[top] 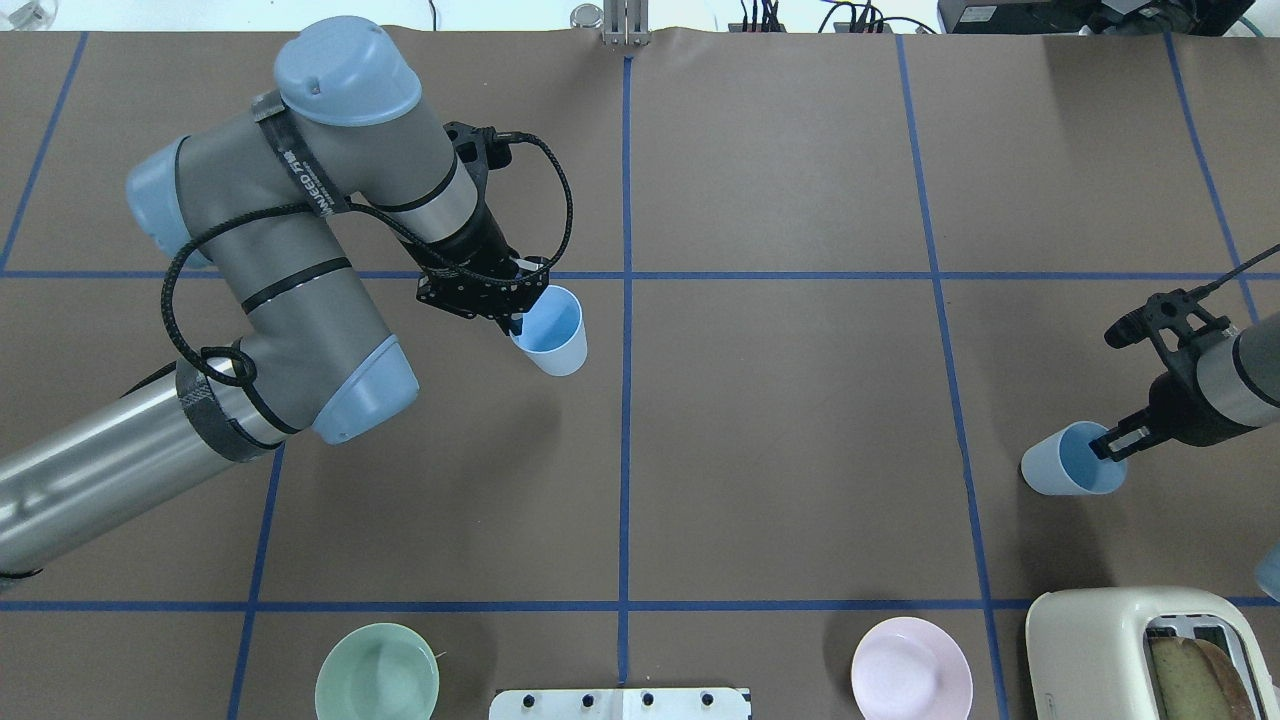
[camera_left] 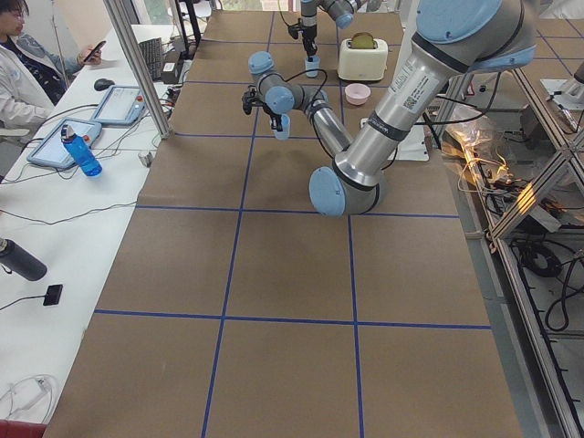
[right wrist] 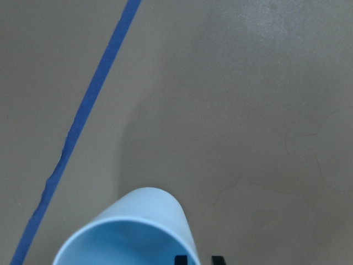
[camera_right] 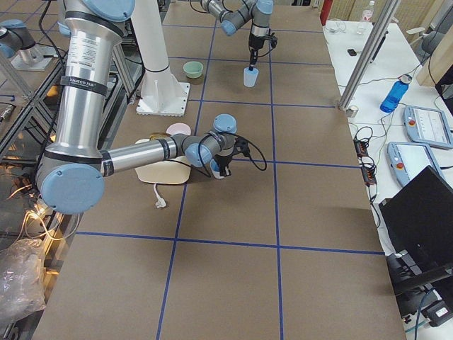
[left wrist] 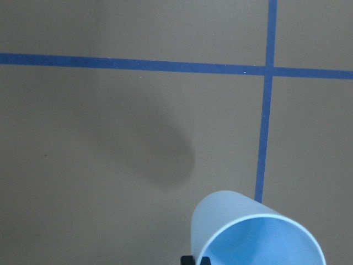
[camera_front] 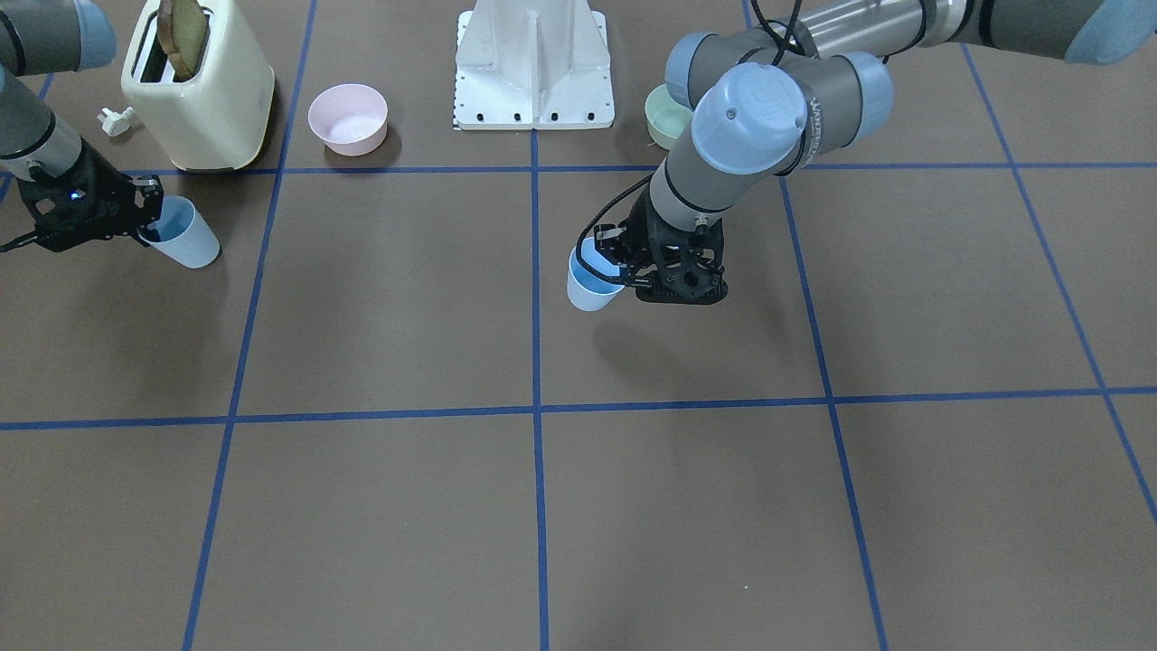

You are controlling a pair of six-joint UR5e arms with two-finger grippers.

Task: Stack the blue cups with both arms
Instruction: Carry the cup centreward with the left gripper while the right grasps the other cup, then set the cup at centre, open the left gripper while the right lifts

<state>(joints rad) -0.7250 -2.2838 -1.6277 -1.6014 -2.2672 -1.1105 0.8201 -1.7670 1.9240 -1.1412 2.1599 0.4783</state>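
Clearly, in the front view each arm has a cup by the rim. The left claw, centre-right, is clenched on the left cup, which tilts just right of the middle tape line. The right claw, at the left edge, grasps the right cup just below the toaster. To stack well, I judge that one cup should be held upright and steady while the other comes mouth-up over it and goes straight down, rims in line. The bare desk between them gives wide room. The pink bowl and pedestal sit higher in frame, off the path.

From overhead, one finger sits inside each cup and one outside. The cups are well apart, with the green bowl low in frame.

Both side views are too small to add more.

On the left wrist view the cup sits low right with its shadow apart from it, so it is probably lifted.

On the right wrist view the cup is at the bottom edge, and I cannot tell whether it is lifted.
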